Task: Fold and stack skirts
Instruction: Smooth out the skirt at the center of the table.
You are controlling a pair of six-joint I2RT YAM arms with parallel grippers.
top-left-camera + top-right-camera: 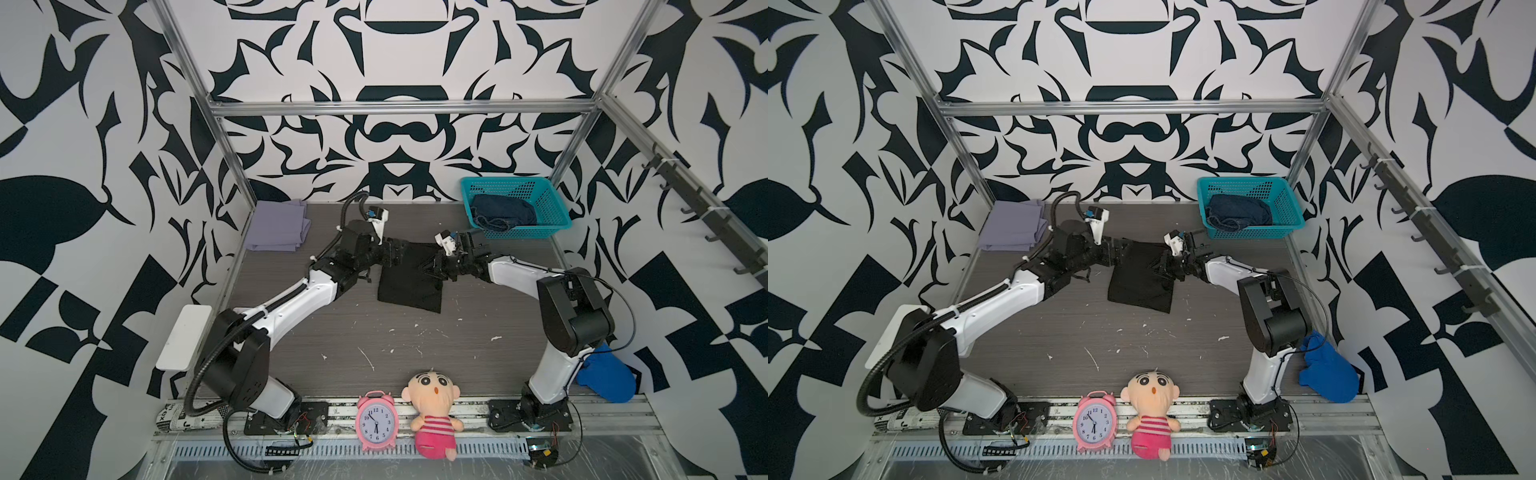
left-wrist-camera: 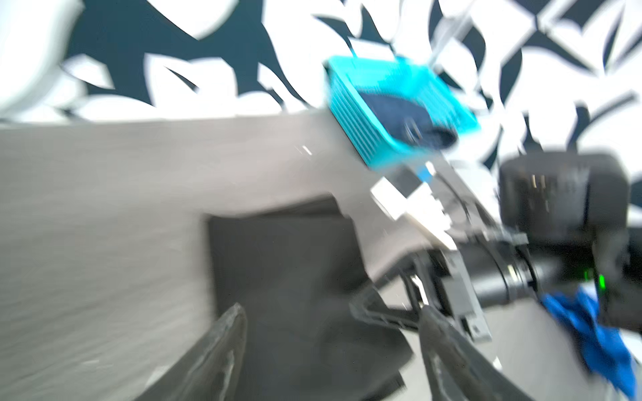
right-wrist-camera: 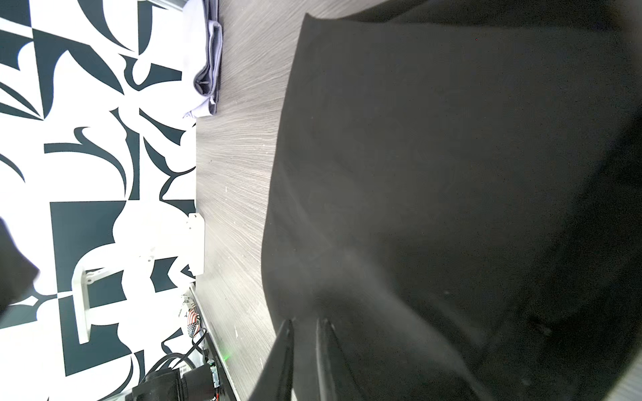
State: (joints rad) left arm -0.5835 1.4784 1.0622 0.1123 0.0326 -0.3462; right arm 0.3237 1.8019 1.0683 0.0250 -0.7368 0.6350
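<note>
Plain black cloth skirt (image 1: 409, 286) lies mid-table, L gripper (image 1: 397, 253) jaws wide at its far-left corner, R gripper (image 3: 307, 323) jaws narrow, empty just above its right part: carry edge low & straight leftward, align hems b4 release, then stack on folded lavender skirt (image 1: 278, 226) far left.

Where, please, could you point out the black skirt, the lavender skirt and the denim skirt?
black skirt (image 1: 409, 291): in a top view, on its flat lower middle.
lavender skirt (image 1: 276, 226): in a top view, on the centre of its folded top layer.
denim skirt (image 1: 503, 212): in a top view, on its bunched middle.
</note>
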